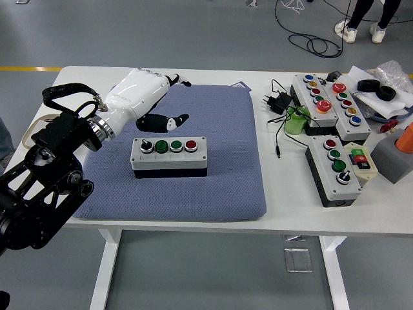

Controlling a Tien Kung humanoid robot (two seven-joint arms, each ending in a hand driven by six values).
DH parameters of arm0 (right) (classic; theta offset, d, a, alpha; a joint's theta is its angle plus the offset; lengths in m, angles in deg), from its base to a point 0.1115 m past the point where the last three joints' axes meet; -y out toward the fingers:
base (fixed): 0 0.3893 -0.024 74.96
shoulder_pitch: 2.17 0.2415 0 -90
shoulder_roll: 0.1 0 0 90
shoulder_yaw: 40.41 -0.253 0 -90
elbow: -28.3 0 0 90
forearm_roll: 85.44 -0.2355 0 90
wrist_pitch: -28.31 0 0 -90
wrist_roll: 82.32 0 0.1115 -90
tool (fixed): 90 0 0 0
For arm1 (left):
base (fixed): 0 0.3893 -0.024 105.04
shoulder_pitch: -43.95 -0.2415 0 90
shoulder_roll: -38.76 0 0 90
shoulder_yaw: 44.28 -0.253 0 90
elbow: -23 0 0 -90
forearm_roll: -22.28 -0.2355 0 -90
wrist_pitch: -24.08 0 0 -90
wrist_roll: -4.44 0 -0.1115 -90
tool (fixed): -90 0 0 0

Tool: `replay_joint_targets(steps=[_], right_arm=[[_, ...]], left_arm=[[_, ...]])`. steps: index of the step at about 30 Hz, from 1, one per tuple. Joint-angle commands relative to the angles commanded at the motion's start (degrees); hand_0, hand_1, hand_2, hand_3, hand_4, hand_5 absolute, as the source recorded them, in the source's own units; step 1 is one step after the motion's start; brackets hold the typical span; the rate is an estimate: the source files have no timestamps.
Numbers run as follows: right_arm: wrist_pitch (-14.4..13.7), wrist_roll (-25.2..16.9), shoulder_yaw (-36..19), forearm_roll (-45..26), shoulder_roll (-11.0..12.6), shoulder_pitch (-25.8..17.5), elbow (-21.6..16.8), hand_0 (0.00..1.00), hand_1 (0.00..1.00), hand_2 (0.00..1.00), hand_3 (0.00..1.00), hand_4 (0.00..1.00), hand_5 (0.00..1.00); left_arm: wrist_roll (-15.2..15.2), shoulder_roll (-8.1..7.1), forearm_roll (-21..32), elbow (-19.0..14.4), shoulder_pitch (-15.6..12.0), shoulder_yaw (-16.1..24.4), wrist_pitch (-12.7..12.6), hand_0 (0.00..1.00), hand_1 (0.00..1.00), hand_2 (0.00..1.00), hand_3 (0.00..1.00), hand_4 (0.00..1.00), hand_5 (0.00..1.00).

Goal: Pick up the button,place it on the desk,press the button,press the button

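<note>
The left hand reaches in from the left over the blue-grey pad, its white back turned upward and the wrist angled toward the far right. Its fingers are nearly closed and hold nothing, the thumb pointing right just above and behind the button box. That box sits flat on the pad in the middle of the white desk, its row of four buttons facing up.

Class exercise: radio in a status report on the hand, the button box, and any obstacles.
Left hand nearly closed, holding nothing, behind the button box. Box upright on the blue mat, untouched. Nothing in the way.
</note>
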Motion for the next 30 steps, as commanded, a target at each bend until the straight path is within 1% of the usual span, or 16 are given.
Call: replay_joint_targets(steps=[4,5,10,11,14,18,19,20,22,23,26,28,30], right_arm=[[-0.01,0.00,-0.05,0.02,0.00,-0.01,0.00,0.647,0.638,0.671,0.585,0.386,0.236],[0.00,0.00,-0.06,0.06,0.00,-0.03,0.00,0.647,0.638,0.671,0.584,0.386,0.240],[0.01,0.02,-0.21,0.26,0.00,-0.04,0.00,0.647,0.638,0.671,0.584,0.386,0.240],[0.01,0.01,-0.24,0.31,0.00,-0.03,0.00,0.647,0.638,0.671,0.584,0.386,0.239],[-0.01,0.02,-0.37,0.41,-0.01,0.01,0.00,0.647,0.638,0.671,0.584,0.386,0.239],[-0.06,0.00,-0.36,0.28,-0.02,0.07,0.00,0.647,0.638,0.671,0.584,0.385,0.239],[-0.06,0.00,-0.37,0.32,-0.02,0.11,0.00,0.647,0.638,0.671,0.584,0.385,0.239],[-0.05,0.00,-0.38,0.34,-0.02,0.12,0.00,0.647,0.638,0.671,0.584,0.385,0.239],[-0.05,0.00,-0.37,0.33,-0.02,0.13,0.00,0.647,0.638,0.671,0.584,0.385,0.239],[-0.04,0.00,-0.34,0.31,0.00,0.14,0.00,0.647,0.638,0.671,0.584,0.386,0.239],[-0.01,-0.01,-0.34,0.33,0.04,0.15,0.00,0.647,0.638,0.671,0.584,0.386,0.239],[0.01,-0.01,-0.33,0.34,0.06,0.16,0.00,0.647,0.638,0.671,0.584,0.386,0.239],[0.01,0.01,-0.35,0.35,0.07,0.18,0.00,0.647,0.638,0.671,0.584,0.386,0.240]], left_arm=[[0.12,-0.01,0.00,0.01,0.03,-0.02,0.00,0.049,0.002,0.002,0.790,0.446,0.002],[0.06,-0.03,0.00,-0.03,0.02,-0.01,0.20,0.063,0.002,0.002,0.793,0.537,0.002],[0.08,-0.02,0.00,-0.02,0.01,-0.09,0.10,0.063,0.002,0.002,0.793,0.537,0.002],[0.09,-0.04,0.00,-0.05,0.01,-0.08,0.22,0.065,0.002,0.002,0.808,0.537,0.002],[-0.01,-0.15,0.00,-0.17,0.06,-0.07,0.85,0.065,0.002,0.002,0.808,0.537,0.002],[-0.43,-0.62,0.00,-0.92,0.14,0.15,5.07,0.065,0.002,0.002,0.804,0.532,0.002],[-0.41,-0.87,0.00,-1.42,0.16,0.20,7.10,0.065,0.002,0.002,0.804,0.532,0.002],[-0.40,-0.96,0.00,-1.60,0.17,0.22,8.44,0.065,0.002,0.002,0.804,0.532,0.002],[-0.33,-1.17,0.00,-1.92,0.19,0.15,9.58,0.065,0.002,0.002,0.804,0.532,0.002],[-0.21,-1.50,0.00,-2.39,0.23,0.00,12.05,0.068,0.002,0.002,0.790,0.536,0.002],[-1.03,-2.22,0.00,-3.15,0.57,-0.43,18.44,0.068,0.002,0.002,0.790,0.536,0.002],[-1.37,-2.46,0.00,-3.21,0.82,-0.91,21.15,0.068,0.002,0.002,0.790,0.536,0.002],[-1.45,-2.56,0.00,-3.19,0.95,-1.21,22.42,0.072,0.002,0.002,0.773,0.538,0.002]])
